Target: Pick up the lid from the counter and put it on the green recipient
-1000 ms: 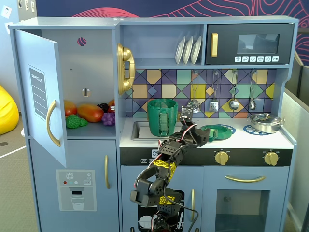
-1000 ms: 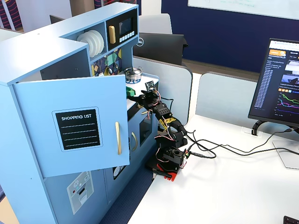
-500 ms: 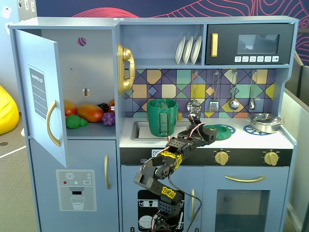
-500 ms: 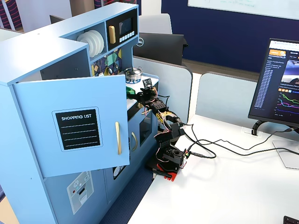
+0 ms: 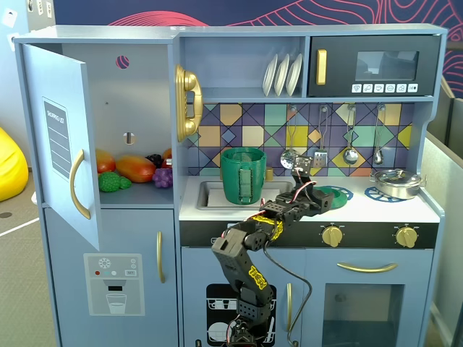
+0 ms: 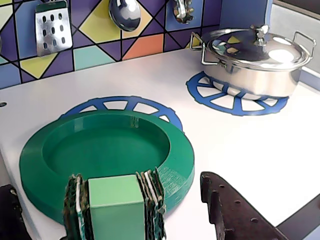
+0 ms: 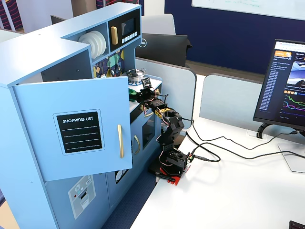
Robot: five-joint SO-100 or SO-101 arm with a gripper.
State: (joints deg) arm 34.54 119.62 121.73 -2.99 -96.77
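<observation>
The green lid lies flat on the white counter over a blue burner mark; it also shows in a fixed view. A light-green raised block, with layered padding on both sides, stands at the lid's near rim. My gripper is open. Its dark right finger and black left finger stand apart on either side of that block, not touching it. In a fixed view the gripper is at the lid's left edge. The tall green recipient stands in the sink, left of the lid.
A silver pot with a metal lid sits on the right burner, also seen in a fixed view. Utensils hang on the tiled back wall. The fridge door stands open at the left. The arm's base is on a desk with cables.
</observation>
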